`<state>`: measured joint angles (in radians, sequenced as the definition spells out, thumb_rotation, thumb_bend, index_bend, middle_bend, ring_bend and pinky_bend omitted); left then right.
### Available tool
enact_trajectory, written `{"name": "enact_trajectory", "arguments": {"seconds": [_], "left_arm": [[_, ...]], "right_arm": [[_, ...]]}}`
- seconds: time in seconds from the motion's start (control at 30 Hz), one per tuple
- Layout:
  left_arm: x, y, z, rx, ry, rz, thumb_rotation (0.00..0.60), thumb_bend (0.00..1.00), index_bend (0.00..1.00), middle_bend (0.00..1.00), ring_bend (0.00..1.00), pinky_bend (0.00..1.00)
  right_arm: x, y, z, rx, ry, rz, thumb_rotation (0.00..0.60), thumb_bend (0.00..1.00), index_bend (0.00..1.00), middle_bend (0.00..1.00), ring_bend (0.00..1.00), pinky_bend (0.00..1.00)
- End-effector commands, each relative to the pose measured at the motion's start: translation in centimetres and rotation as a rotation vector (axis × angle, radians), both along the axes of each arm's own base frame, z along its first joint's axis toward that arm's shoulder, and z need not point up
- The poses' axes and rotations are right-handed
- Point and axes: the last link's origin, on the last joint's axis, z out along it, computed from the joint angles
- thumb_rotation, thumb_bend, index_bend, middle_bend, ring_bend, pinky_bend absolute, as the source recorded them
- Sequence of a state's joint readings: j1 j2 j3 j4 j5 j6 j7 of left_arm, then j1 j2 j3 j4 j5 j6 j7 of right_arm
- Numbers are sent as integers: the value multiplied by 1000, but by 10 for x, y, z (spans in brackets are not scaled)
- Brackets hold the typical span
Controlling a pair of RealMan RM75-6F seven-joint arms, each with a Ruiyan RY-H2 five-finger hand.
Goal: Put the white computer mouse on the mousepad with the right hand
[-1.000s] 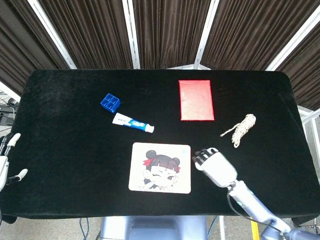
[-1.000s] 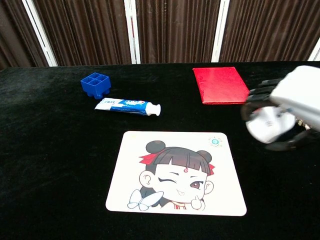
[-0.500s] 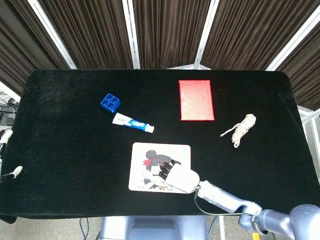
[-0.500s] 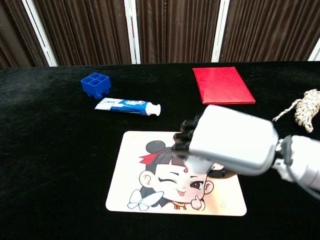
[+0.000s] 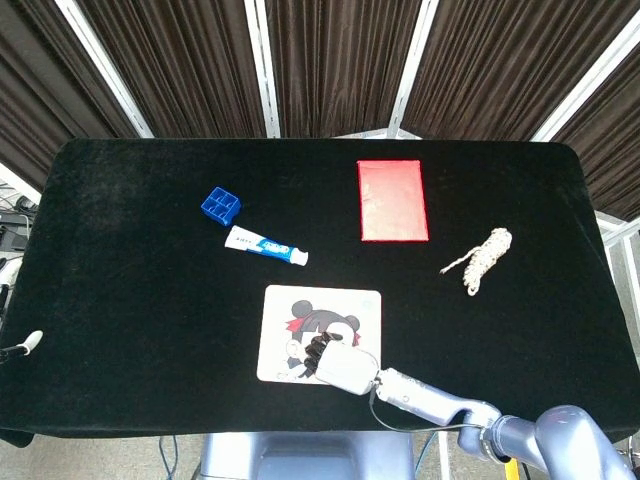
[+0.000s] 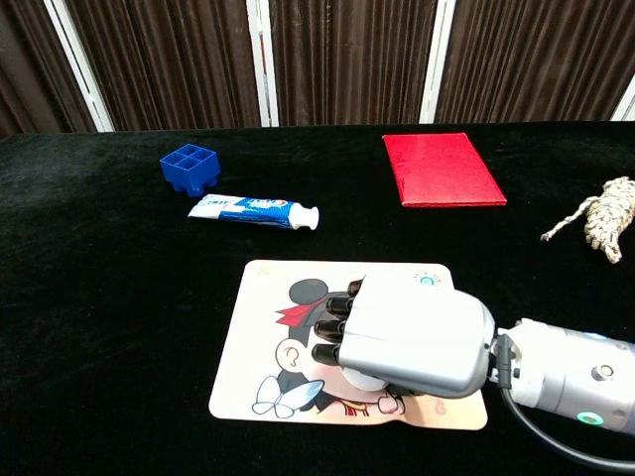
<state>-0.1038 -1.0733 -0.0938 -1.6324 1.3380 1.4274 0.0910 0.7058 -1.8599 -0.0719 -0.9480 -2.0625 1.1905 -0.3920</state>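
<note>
The right hand (image 6: pixel 412 335) lies palm-down over the mousepad (image 6: pixel 260 359), its dark fingers (image 6: pixel 332 327) curled toward nine o'clock. A sliver of white shows under the palm, most likely the white computer mouse (image 6: pixel 369 380); the hand covers nearly all of it, so whether the fingers clasp it or merely rest on it cannot be told. The hand also hides much of the cartoon face printed on the pad. Of the left hand (image 5: pixel 22 345), only a tip shows at the bench's nine o'clock edge in the head view, its state unreadable. Toward twelve o'clock lie a toothpaste tube (image 6: pixel 254 210) and blue tray (image 6: pixel 189 167); a red book (image 6: pixel 442 169) at one o'clock; a rope bundle (image 6: pixel 605 216) at two o'clock.
</note>
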Motion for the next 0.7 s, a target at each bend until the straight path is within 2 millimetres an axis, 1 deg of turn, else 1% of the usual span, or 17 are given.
{"name": "enact_trajectory", "arguments": {"seconds": [0.03, 0.1, 0.17, 0.23, 0.27, 0.33, 0.4, 0.53, 0.7], "left_arm": [[0, 0, -1, -2, 0, 0, 600, 202, 0, 0, 0, 0], [0, 0, -1, -4, -1, -1, 600, 202, 0, 0, 0, 0], [0, 1, -1, -3, 0, 0, 600, 201, 0, 0, 0, 0], [0, 0, -2, -4, 0, 3, 600, 200, 0, 0, 0, 0], [0, 0, -2, -4, -1, 3, 600, 201, 0, 0, 0, 0], [0, 0, -2, -4, -2, 4, 600, 201, 0, 0, 0, 0], [0, 0, -1, -3, -2, 2, 600, 201, 0, 0, 0, 0], [1, 0, -1, -2, -3, -2, 600, 202, 0, 0, 0, 0], [2, -1, -1, 0, -2, -5, 600, 200, 0, 0, 0, 0]], "right_arm": [[3, 1, -2, 2, -11, 7, 600, 211, 646, 552, 403, 478], [3, 0, -4, -2, -10, -4, 600, 195, 615, 475, 298, 327], [1, 0, -4, -7, 0, -22, 600, 170, 514, 334, 137, 132], [0, 0, -3, -21, 8, -28, 600, 153, 415, 239, 45, 34], [-1, 0, -2, -24, 8, -31, 600, 146, 363, 196, 16, 8], [-1, 1, 1, -38, 7, -33, 600, 140, 306, 146, 0, 0], [-1, 1, 4, -51, 3, -33, 600, 131, 281, 118, 0, 0], [-1, 4, 10, -75, -13, -39, 600, 126, 256, 79, 0, 0], [-3, 3, 24, -127, -21, -42, 600, 125, 250, 73, 0, 0]]}}
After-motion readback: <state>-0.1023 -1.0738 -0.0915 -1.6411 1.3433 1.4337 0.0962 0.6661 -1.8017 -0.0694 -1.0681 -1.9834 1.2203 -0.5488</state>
